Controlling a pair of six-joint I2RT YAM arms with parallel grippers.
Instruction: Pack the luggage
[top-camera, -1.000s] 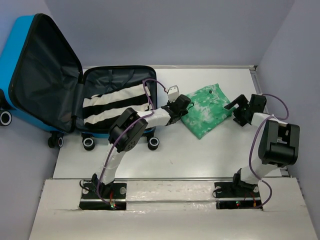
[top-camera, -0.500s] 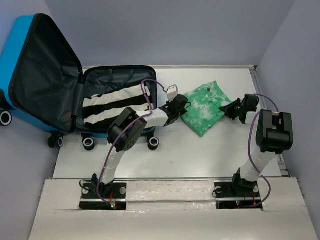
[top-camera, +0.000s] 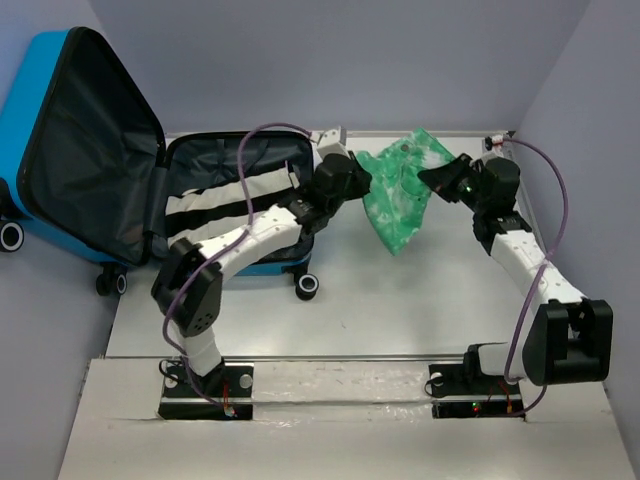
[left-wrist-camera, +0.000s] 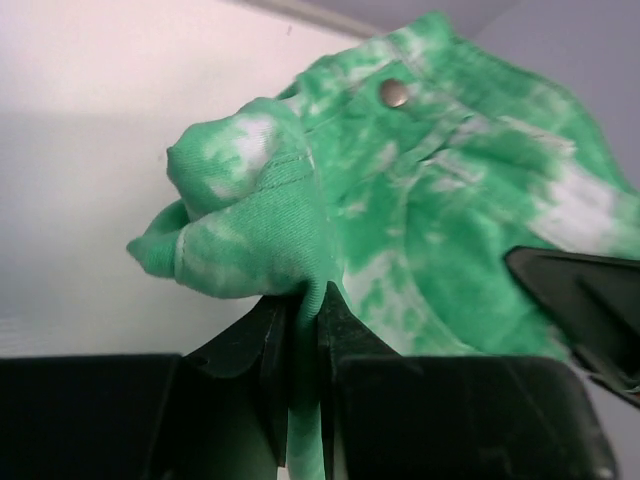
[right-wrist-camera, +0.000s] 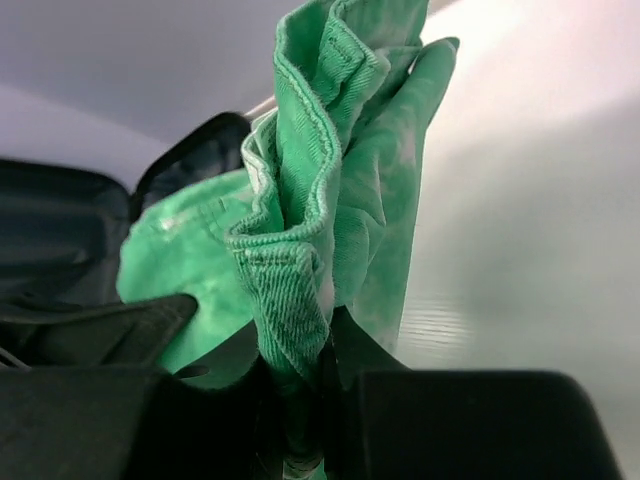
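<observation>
The luggage (top-camera: 60, 150) lies open at the left, its blue lid upright and its black-lined lower half (top-camera: 195, 165) flat on the table. A black-and-white striped garment (top-camera: 225, 200) lies in that lower half. A green tie-dye garment (top-camera: 400, 195) hangs above the table, right of the luggage, stretched between both grippers. My left gripper (top-camera: 352, 178) is shut on the garment's left edge, with the cloth (left-wrist-camera: 400, 190) pinched between its fingers (left-wrist-camera: 305, 305). My right gripper (top-camera: 437, 178) is shut on the opposite edge, with the folded hem (right-wrist-camera: 300, 250) bunched in its jaws (right-wrist-camera: 305, 355).
The white table (top-camera: 400, 300) spreads below the hanging garment, with a raised rim along its back and right sides. The luggage's wheels (top-camera: 307, 286) stick out at its near edge. Grey walls close in behind and to the right.
Both grippers have closed on the green garment and lifted it off the table toward the back. The left arm has stretched out over the luggage's right edge.
</observation>
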